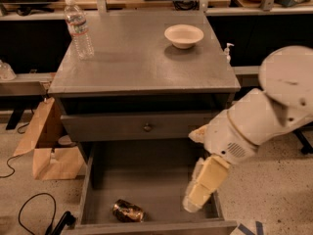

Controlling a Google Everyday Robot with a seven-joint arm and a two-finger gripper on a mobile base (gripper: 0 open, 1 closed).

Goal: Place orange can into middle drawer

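The orange can (128,211) lies on its side on the floor of the open middle drawer (151,175), near the drawer's front left. My gripper (194,202) hangs over the right side of the drawer, above its floor and well to the right of the can. It is open and empty and does not touch the can. My white arm reaches in from the right.
A clear water bottle (78,28) and a white bowl (184,35) stand on the cabinet top. The shut upper drawer front with a round knob (146,127) is above the open drawer. A cardboard box (46,141) and black cables (29,209) lie on the floor at left.
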